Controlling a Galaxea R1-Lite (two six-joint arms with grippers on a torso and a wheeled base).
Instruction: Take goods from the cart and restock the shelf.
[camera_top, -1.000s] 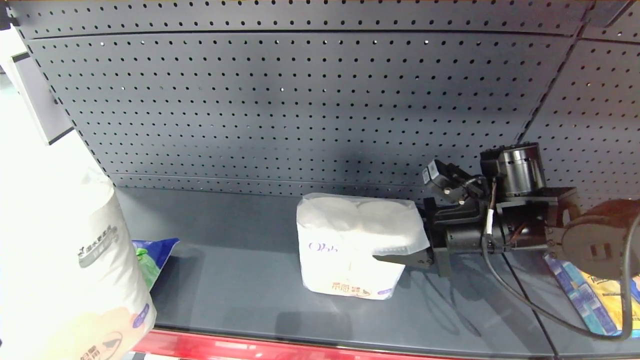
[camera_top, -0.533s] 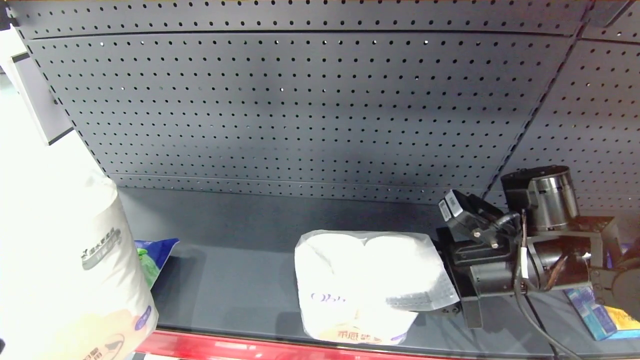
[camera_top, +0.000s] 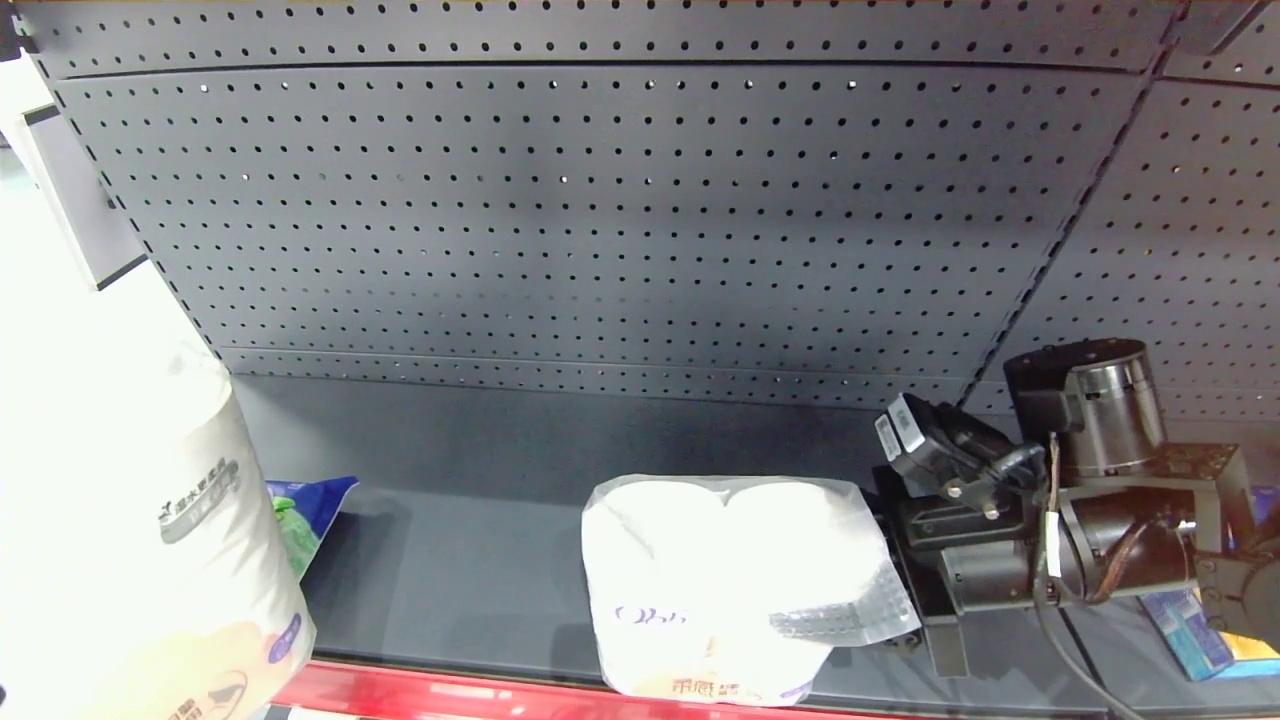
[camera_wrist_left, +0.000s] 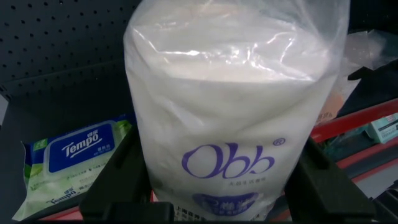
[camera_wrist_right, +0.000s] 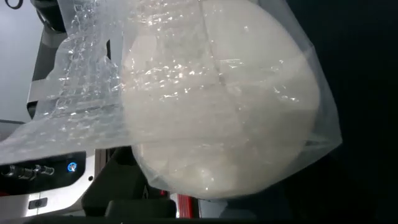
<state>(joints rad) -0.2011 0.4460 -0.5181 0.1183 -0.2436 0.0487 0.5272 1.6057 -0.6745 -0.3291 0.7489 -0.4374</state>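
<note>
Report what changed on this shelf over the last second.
The right hand, gripping the white plastic-wrapped tissue-roll pack, drew it toward the shelf's red front edge, still clamped. The tall white roll pack at left and green wipes packet stayed put.

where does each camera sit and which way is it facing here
Head view: on the head, facing forward and down at the shelf; right arm and right gripper show at right, holding the right pack.
Left wrist view: on the left wrist, facing along the left gripper, whose fingers flank the left pack; wipes lie beyond.
Right wrist view: on the right wrist, facing the right pack's wrapped end, close up.
Shared: head and left wrist views both show the left pack and wipes.
</note>
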